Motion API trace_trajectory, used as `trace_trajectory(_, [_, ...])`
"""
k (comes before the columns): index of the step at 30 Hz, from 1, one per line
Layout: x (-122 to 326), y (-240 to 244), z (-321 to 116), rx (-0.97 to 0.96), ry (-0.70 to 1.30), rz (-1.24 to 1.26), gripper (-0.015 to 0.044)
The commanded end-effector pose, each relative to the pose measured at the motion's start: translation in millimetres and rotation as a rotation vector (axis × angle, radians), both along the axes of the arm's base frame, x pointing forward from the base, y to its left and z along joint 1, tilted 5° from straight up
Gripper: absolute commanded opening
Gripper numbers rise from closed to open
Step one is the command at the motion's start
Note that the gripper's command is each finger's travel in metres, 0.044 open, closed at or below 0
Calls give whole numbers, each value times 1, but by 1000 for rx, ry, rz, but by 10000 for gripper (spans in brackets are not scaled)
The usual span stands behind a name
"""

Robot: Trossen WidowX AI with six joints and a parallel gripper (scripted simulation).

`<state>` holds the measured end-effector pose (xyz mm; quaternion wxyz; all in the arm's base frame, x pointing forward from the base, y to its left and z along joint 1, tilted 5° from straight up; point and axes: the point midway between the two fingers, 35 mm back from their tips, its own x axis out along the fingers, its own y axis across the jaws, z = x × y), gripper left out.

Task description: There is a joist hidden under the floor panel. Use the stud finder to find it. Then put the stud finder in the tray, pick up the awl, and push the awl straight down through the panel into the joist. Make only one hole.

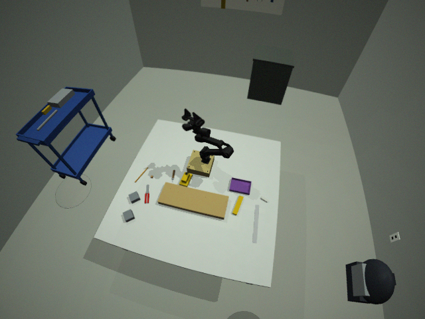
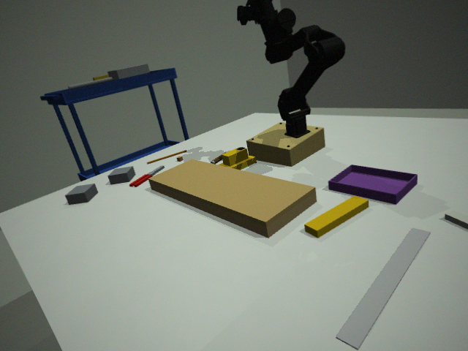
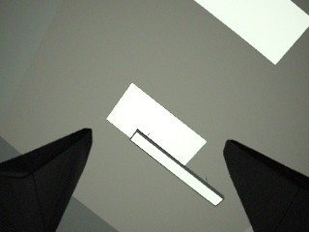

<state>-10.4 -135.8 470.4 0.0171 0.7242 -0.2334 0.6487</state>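
Observation:
My gripper [image 1: 190, 112] [image 3: 160, 141] is open and empty, raised high above the table behind the arm's base and pointing upward; the top edge cuts it off in the exterior view. The yellow stud finder [image 1: 185, 179] [image 2: 236, 156] stands on the table between the base and the floor panel. The awl [image 1: 173, 173] [image 2: 217, 158], with a brown handle, lies beside it, left in the top view. The tan floor panel [image 1: 192, 202] [image 2: 234, 192] lies flat, with no hole visible. The purple tray [image 1: 240, 186] [image 2: 363, 194] is empty. The joist is hidden.
A yellow bar [image 1: 238, 205] [image 2: 336, 217] and a grey strip [image 1: 255, 223] [image 2: 385, 285] lie right of the panel. Red-handled pliers [image 1: 148, 197] [image 2: 141, 179], two grey blocks and an orange stick [image 1: 141, 174] [image 2: 166, 156] lie left. The wrist view shows ceiling lights [image 3: 154, 113].

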Motion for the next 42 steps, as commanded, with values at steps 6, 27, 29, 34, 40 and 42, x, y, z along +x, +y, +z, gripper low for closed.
trace_trajectory(6, [11, -71, -17, 296, -235, 501, 440])
trace_trajectory(27, [161, -201, -183, 1255, -1671, 1513, 440])
trace_trajectory(29, [175, -199, -201, 1309, -1835, 1504, 440])
trace_trajectory(34, [209, -186, -246, 1404, -2231, 1384, 440])
trace_trajectory(40, [243, -154, -302, 1407, -2705, 1049, 440])
trace_trajectory(42, [252, -140, -320, 1348, -2878, 884, 440])
